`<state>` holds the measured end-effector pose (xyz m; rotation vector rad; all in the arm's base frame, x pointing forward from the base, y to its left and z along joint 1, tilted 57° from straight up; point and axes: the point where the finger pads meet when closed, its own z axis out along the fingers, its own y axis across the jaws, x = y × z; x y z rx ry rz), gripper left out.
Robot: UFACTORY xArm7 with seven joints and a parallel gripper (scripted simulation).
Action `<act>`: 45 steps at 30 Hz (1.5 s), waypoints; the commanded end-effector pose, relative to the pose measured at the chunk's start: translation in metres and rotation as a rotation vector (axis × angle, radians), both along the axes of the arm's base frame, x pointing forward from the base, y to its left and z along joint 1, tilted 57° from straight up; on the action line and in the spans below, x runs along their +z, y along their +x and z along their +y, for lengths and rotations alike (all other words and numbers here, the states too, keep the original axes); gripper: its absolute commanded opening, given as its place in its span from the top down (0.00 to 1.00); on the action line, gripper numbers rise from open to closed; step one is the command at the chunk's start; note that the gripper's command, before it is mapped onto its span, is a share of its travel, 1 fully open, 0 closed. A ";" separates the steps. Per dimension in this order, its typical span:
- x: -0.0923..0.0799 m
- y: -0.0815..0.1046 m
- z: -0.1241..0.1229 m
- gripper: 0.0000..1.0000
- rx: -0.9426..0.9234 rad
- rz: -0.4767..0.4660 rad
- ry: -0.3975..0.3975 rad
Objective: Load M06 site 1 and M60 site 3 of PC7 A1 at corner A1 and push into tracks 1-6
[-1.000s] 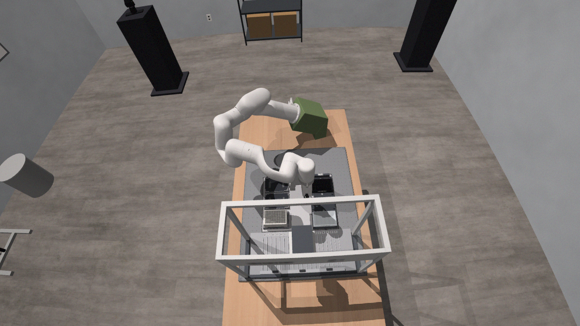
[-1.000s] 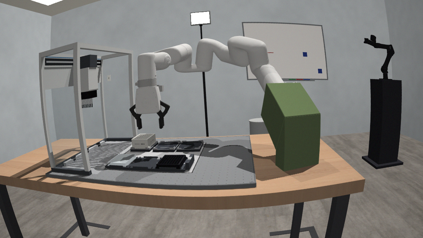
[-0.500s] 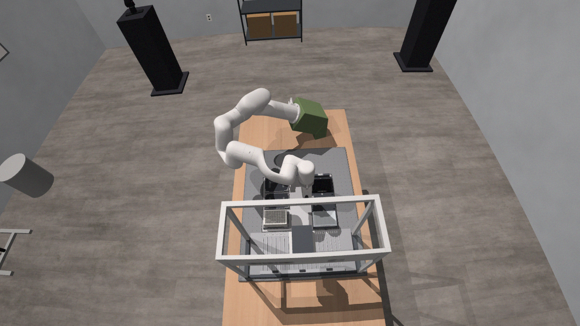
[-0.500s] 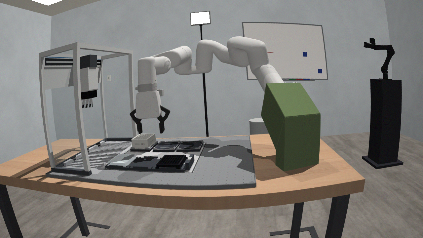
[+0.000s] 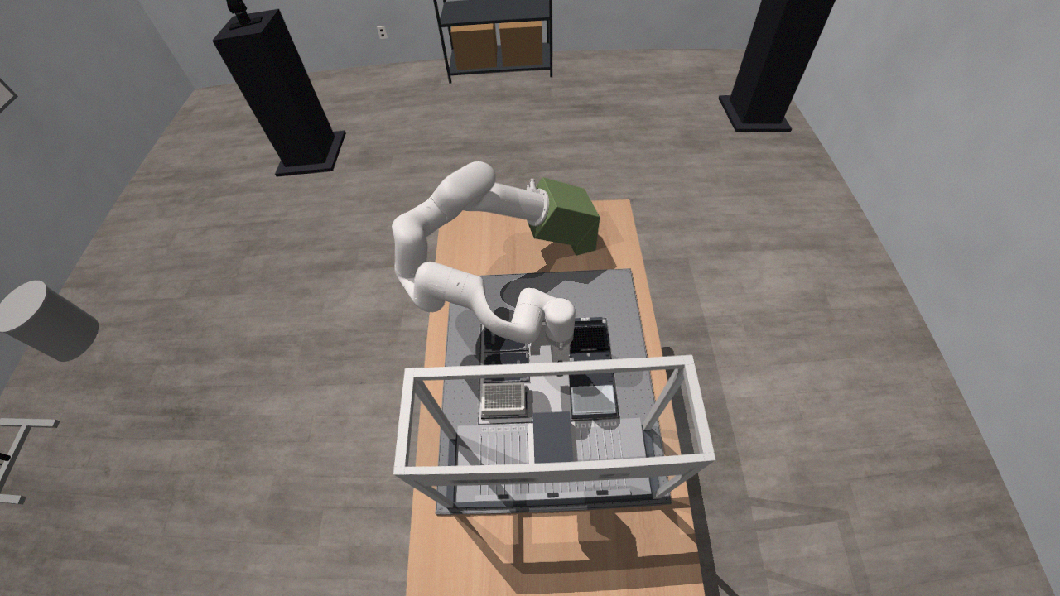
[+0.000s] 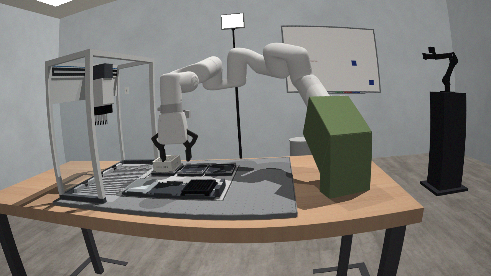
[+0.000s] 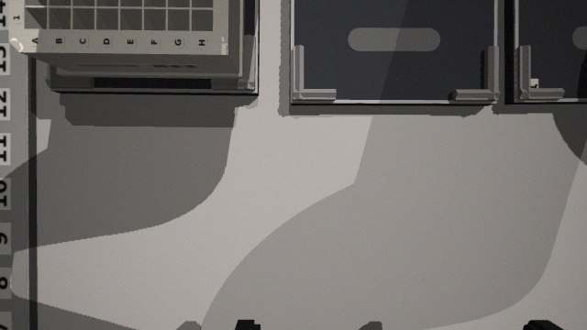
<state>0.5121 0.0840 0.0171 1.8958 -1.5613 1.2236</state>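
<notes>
The plate carrier PC7 [image 6: 175, 188] lies on the grey apron in front of the rails. A black 96-well plate [image 6: 200, 187] sits on its site by the handle and a white 384-well plate [image 6: 141, 185] on the site nearest the rails; the middle site is bare. The deep-well block M09 [image 6: 166, 164] sits in the nest nearest the rails, and also shows in the wrist view [image 7: 133, 37]. The other two nests [image 7: 394, 50] [image 7: 550, 50] are empty. My gripper [image 6: 175, 155] is open and empty, low over the bare apron between the nest row and the carrier, beside M09.
The white instrument frame [image 5: 551, 415] stands over the rails [image 6: 113, 174], with a pipetting head [image 6: 102, 102] hanging at its top. Track numbers [image 7: 4, 151] run along the apron edge. The green base box [image 6: 338, 147] stands on the table's right side.
</notes>
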 end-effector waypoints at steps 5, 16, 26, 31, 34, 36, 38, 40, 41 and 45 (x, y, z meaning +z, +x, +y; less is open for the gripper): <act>-0.006 0.005 -0.006 0.00 0.005 -0.002 0.004; -0.014 0.011 -0.017 0.00 0.005 -0.002 0.004; -0.023 0.017 -0.030 0.00 0.005 -0.002 0.004; -0.026 0.019 -0.034 0.00 0.005 -0.002 0.004; -0.028 0.020 -0.037 0.00 0.005 -0.002 0.004; -0.028 0.020 -0.037 0.00 0.005 -0.001 0.004; -0.028 0.020 -0.037 0.00 0.005 -0.002 0.004; -0.028 0.020 -0.037 0.00 0.005 -0.002 0.004; -0.028 0.020 -0.037 0.00 0.005 -0.002 0.004; -0.030 0.021 -0.039 0.00 0.005 -0.001 0.004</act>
